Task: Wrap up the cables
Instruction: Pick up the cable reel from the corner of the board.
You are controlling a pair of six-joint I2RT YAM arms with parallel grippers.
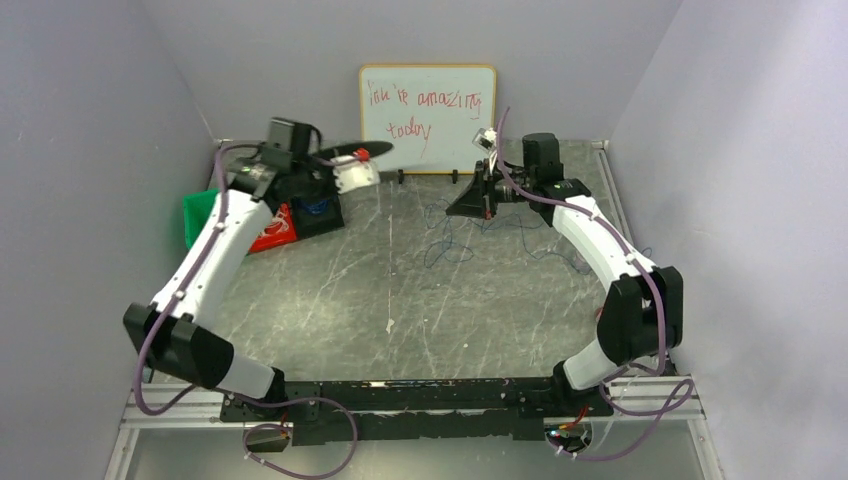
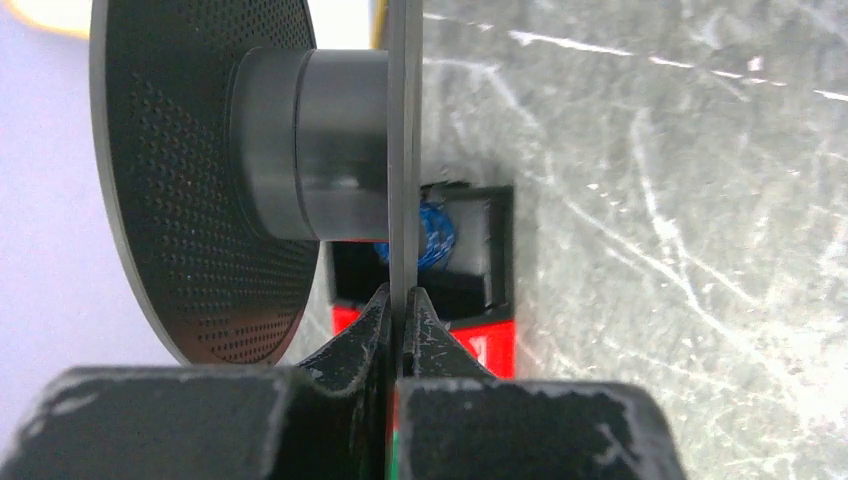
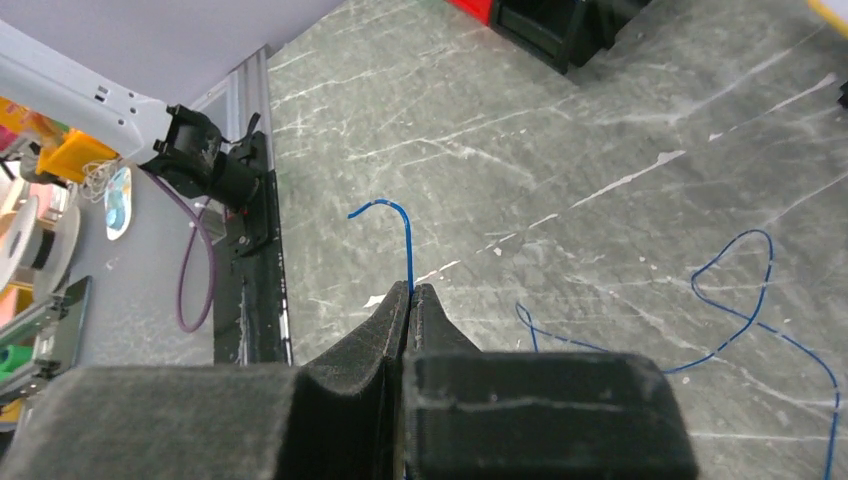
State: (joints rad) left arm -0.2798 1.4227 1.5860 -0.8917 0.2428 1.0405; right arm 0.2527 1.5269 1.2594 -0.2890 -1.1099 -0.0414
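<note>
A black spool [image 2: 300, 140] with two perforated flanges is held by my left gripper [image 2: 398, 302], which is shut on the edge of one thin flange. In the top view the spool [image 1: 350, 153] is raised at the back left, with the left gripper [image 1: 325, 160] on it. My right gripper [image 3: 410, 292] is shut on the thin blue cable [image 3: 404, 235], whose short curled end sticks out past the fingertips. More of the cable lies in loose loops on the table [image 3: 742, 290]. In the top view the right gripper [image 1: 462, 203] is at the back centre-right, above the cable loops [image 1: 450, 243].
A black and red box [image 2: 480, 290] holding a small bundle of blue wire [image 2: 436, 235] lies under the spool; it also shows in the top view [image 1: 300, 215]. A green bin [image 1: 198, 215] stands at the far left. A whiteboard [image 1: 427, 118] leans on the back wall.
</note>
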